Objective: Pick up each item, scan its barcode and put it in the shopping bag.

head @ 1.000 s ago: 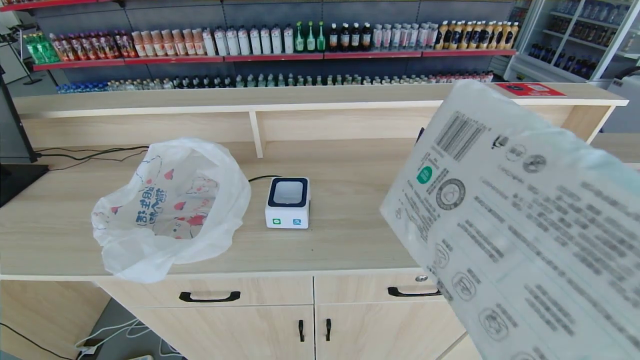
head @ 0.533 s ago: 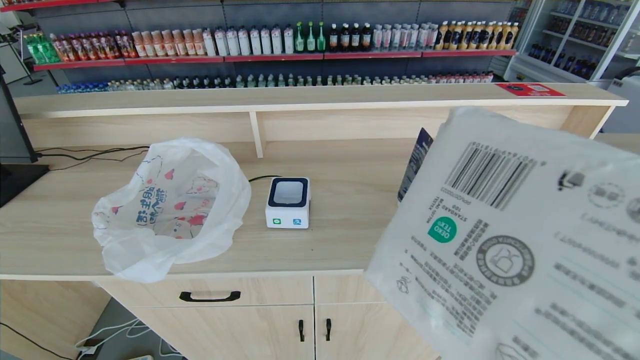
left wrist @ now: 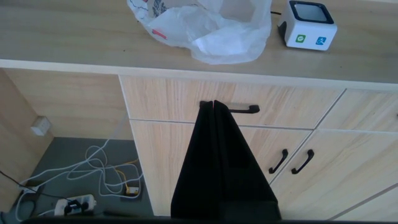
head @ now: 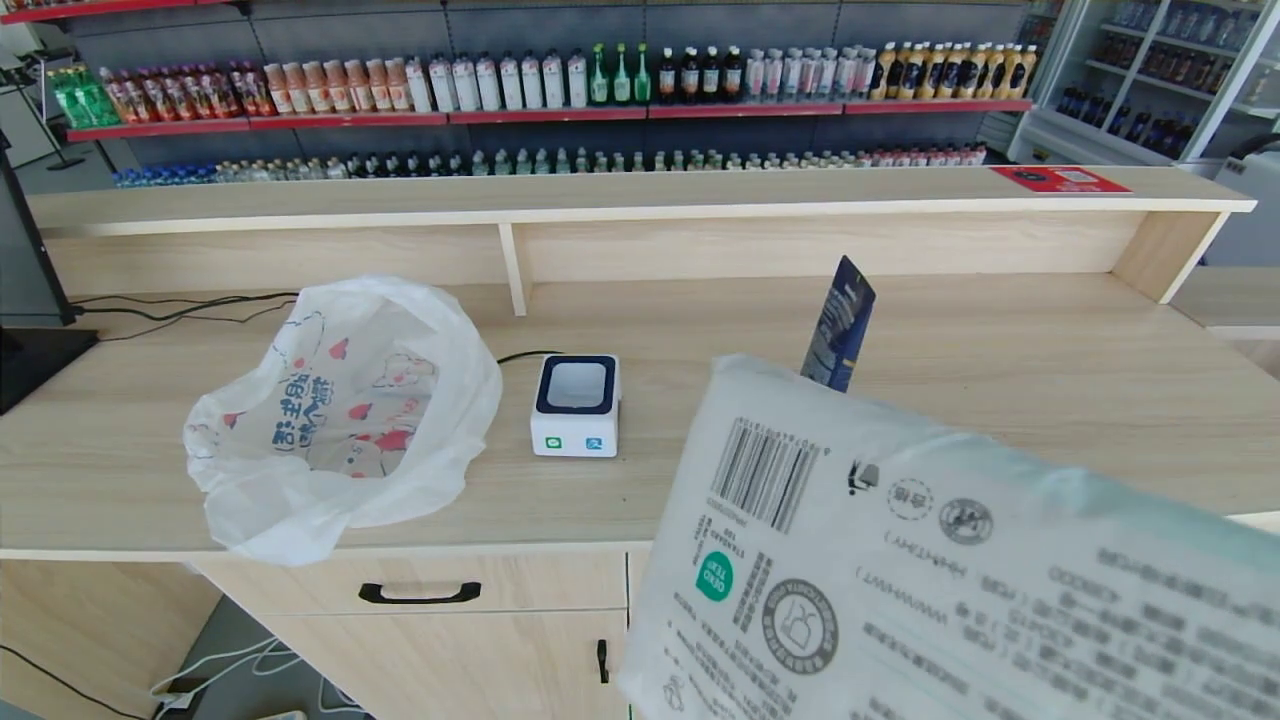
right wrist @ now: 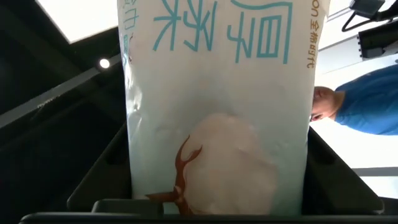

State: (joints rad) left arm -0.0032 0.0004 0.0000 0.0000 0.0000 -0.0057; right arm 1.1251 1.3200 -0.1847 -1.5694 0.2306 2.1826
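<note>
Right tool (right wrist: 217, 165) grips a white packet (head: 900, 560), clamped on it from both sides. The packet hangs in the air nearer than the scanner (head: 576, 405) and to its right, tilted, with its barcode (head: 765, 473) on the side facing the head camera. Left tool (left wrist: 213, 111) is closed on nothing, fingers pressed together, low in front of the bench (head: 1000, 380) that carries the scanner, by a drawer handle (left wrist: 239, 110). An open bag (head: 340, 410) sits just left of the scanner. A blue pack (head: 840, 325) stands upright to the scanner's right, slightly behind it.
</note>
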